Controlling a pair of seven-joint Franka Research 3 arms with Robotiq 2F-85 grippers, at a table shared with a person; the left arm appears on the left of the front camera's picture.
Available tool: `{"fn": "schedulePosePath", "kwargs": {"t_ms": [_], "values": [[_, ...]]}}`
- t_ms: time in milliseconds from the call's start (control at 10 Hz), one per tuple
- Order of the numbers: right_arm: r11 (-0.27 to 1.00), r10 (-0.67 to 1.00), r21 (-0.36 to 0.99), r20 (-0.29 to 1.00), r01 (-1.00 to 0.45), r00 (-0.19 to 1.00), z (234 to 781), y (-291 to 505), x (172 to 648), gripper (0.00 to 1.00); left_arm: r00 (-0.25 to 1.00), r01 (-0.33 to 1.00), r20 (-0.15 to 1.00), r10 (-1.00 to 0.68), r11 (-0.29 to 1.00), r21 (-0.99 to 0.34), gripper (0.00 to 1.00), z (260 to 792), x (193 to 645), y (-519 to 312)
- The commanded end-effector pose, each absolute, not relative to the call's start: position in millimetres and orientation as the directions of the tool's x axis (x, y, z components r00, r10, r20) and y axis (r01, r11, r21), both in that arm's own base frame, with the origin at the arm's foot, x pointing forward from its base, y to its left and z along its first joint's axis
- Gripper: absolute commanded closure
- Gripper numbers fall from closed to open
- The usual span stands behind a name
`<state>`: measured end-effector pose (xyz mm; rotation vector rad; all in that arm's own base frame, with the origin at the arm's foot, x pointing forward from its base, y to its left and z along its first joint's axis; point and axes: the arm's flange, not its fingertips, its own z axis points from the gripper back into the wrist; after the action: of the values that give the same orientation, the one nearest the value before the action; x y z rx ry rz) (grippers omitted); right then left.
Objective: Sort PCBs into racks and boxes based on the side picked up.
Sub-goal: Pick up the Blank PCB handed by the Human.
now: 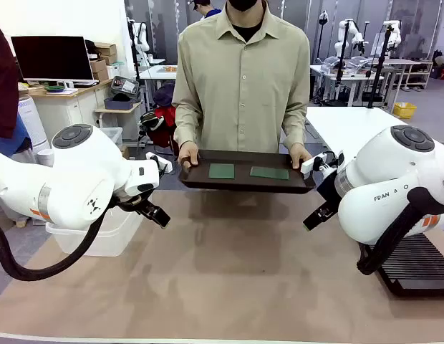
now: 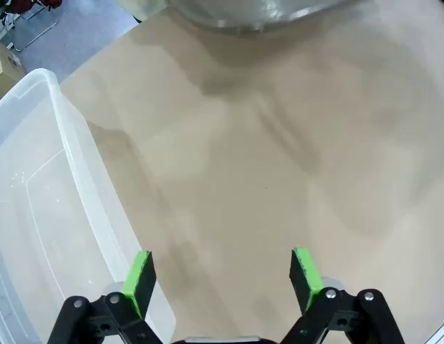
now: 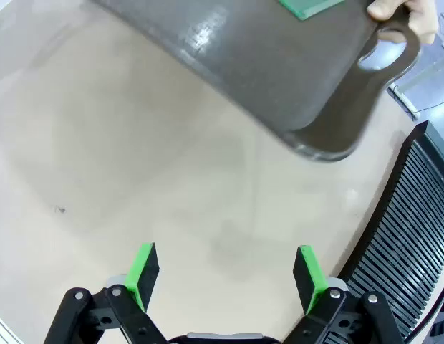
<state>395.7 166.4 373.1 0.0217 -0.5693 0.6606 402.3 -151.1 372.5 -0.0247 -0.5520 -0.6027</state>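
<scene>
White arms (image 1: pixel 79 179) flank the tray (image 1: pixel 243 185) a person (image 1: pixel 240 79) holds, bearing two PCBs (image 1: pixel 222 170).

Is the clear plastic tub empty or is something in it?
Empty as far as it shows: the left wrist view looks into the tub and sees bare clear floor; part lies out of frame.

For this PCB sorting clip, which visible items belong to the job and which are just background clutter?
Job: squarer PCB, longer PCB, dark brown tray held by the person, black rack, clear tub.
Lying about: monitor, cardboard boxes, yellow bin.
</scene>
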Motion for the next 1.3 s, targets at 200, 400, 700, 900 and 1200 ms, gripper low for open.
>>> {"fn": "schedulePosePath", "kwargs": {"t_ms": [200,400,700,900,1200], "values": [[0.795,0.574,-0.157,0.507,-0.586,0.643,373.1,166.4,395.7,0.0,0.684,0.544,0.499,-0.531,0.828,0.135,0.0,372.4,402.2,-151.1],[0.795,0.574,-0.157,0.507,-0.586,0.643,373.1,166.4,395.7,0.0,0.684,0.544,0.499,-0.531,0.828,0.135,0.0,372.4,402.2,-151.1],[0.795,0.574,-0.157,0.507,-0.586,0.643,373.1,166.4,395.7,0.0,0.684,0.544,0.499,-0.531,0.828,0.135,0.0,372.4,402.2,-151.1],[0.795,0.574,-0.157,0.507,-0.586,0.643,373.1,166.4,395.7,0.0,0.684,0.544,0.499,-0.531,0.828,0.135,0.0,372.4,402.2,-151.1],[0.795,0.575,-0.158,0.506,-0.586,0.643,373.1,166.4,395.7,0.0,0.684,0.544,0.499,-0.531,0.828,0.135,0.0,372.4,402.2,-151.1]]}}
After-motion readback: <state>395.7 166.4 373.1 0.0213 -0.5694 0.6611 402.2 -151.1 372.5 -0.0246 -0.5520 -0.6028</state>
